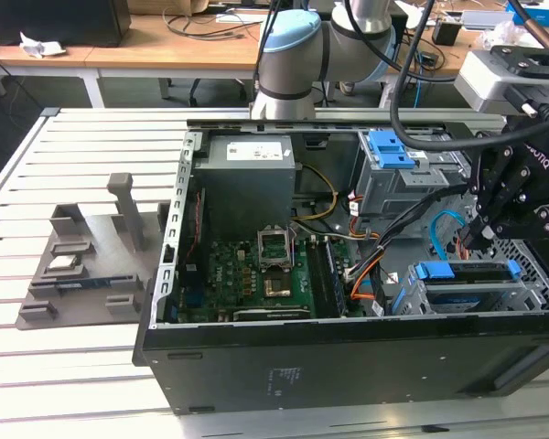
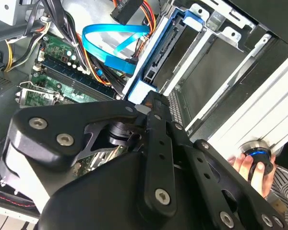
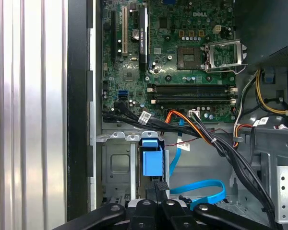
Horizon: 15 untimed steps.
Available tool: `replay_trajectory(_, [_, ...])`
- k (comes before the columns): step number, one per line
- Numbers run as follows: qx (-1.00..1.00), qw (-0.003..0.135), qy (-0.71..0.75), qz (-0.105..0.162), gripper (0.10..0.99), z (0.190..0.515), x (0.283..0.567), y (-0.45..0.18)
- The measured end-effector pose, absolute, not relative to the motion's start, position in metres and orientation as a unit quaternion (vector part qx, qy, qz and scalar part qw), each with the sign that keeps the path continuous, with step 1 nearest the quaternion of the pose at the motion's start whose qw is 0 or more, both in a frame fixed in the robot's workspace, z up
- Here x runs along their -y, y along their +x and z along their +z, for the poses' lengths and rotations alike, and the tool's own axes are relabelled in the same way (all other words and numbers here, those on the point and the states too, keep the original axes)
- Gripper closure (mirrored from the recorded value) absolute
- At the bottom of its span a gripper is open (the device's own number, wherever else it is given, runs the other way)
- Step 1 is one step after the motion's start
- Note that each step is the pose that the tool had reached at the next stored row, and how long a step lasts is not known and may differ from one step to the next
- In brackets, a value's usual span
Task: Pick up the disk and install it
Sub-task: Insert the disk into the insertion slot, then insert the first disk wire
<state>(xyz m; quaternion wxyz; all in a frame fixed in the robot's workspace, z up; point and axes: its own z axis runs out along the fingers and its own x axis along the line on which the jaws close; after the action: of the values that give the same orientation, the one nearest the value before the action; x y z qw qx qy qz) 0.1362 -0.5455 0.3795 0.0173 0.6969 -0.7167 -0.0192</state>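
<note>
One open computer case [image 1: 256, 366] lies on the table [image 1: 73, 366], with one green board [image 3: 182, 57] inside. The one disk [image 1: 467, 273] sits in its bay just below the hand [image 1: 467, 240], whose fingers [image 3: 159, 188] look pinched together with nothing between them. One person's hand [image 2: 252, 165] rests on a button beside the case.

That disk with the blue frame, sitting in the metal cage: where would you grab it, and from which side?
Probably by the blue bracket's exposed upper edge, coming straight down through the case's open side. The disk stands edge-up in the metal cage, whose walls cover its flat faces, so only that edge seems reachable. The tool hangs just above it.
</note>
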Motion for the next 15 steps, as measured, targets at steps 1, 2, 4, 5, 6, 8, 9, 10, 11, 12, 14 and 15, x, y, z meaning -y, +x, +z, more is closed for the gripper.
replay_trajectory(1, [0.717, 0.017, 0.697, -0.019, 0.98, 0.38, 0.546, 0.136])
replay_trajectory(2, [0.717, 0.017, 0.697, -0.019, 0.98, 0.38, 0.546, 0.136])
replay_trajectory(4, [0.717, 0.017, 0.697, -0.019, 0.98, 0.379, 0.546, 0.136])
replay_trajectory(5, [0.717, 0.017, 0.697, -0.019, 0.98, 0.379, 0.546, 0.136])
replay_trajectory(6, [0.717, 0.017, 0.697, -0.019, 0.98, 0.379, 0.543, 0.142])
replay_trajectory(8, [0.717, 0.017, 0.697, -0.019, 0.98, 0.379, 0.536, 0.15])
replay_trajectory(9, [0.717, 0.018, 0.697, -0.019, 0.98, 0.379, 0.534, 0.152])
replay_trajectory(10, [0.717, 0.018, 0.697, -0.019, 0.98, 0.379, 0.531, 0.155])
replay_trajectory(11, [0.717, 0.018, 0.697, -0.019, 0.98, 0.378, 0.526, 0.16])
replay_trajectory(12, [0.717, 0.018, 0.697, -0.019, 0.98, 0.378, 0.524, 0.162])
replay_trajectory(14, [0.717, 0.018, 0.697, -0.018, 0.98, 0.377, 0.517, 0.168])
replay_trajectory(15, [0.717, 0.019, 0.697, -0.018, 0.98, 0.377, 0.514, 0.17])
